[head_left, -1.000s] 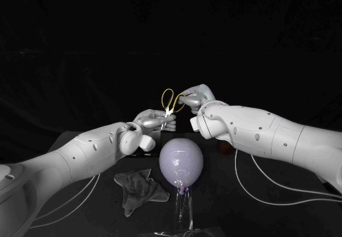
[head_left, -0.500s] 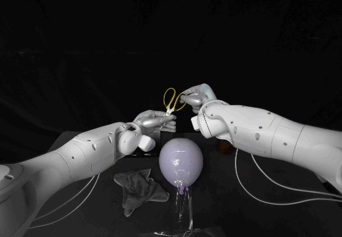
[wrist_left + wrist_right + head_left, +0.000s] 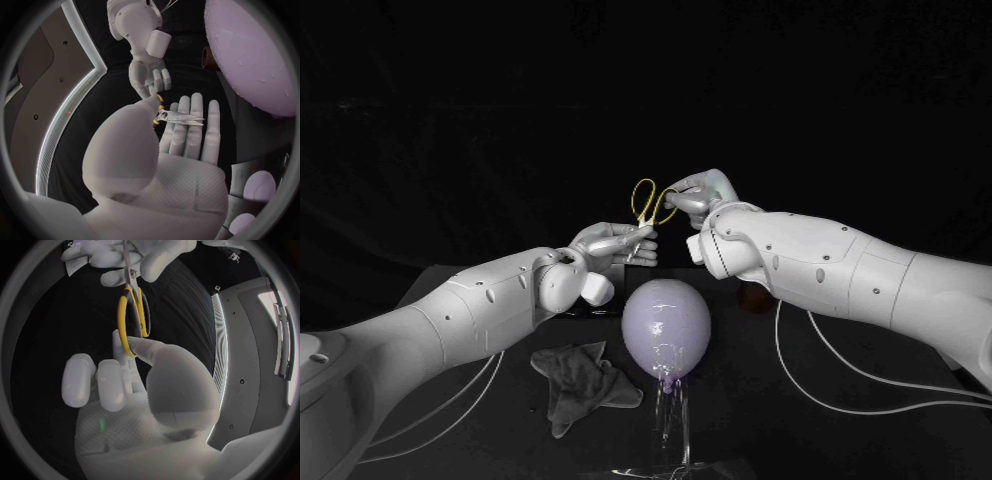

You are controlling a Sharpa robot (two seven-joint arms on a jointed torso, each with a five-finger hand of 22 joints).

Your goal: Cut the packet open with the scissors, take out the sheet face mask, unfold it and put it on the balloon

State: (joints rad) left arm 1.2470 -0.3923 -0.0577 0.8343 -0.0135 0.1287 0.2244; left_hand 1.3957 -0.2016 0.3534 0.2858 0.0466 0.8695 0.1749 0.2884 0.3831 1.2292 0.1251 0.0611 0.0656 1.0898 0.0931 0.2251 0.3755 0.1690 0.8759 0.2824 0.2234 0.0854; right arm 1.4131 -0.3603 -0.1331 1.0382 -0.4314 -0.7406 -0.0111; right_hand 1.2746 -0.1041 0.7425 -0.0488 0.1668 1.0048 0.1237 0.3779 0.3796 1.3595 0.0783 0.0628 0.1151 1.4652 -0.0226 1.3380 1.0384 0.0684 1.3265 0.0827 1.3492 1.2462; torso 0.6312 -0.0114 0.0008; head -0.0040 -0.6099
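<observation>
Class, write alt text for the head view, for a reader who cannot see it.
The right robot hand and left robot hand hold yellow-handled scissors between them above a black table: the right grips the handles, the left the blades. Nearer the robot, a pale balloon stands upright, with a crumpled cloth beside it.

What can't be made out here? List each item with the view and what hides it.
1. Scissors: the blades, head view, covered by the left hand gripping them.
2. Balloon: left wrist view, cut off by the circle's rim.
3. Stand: its foot, head view, clear and faint against the black table, near the bottom edge.
</observation>
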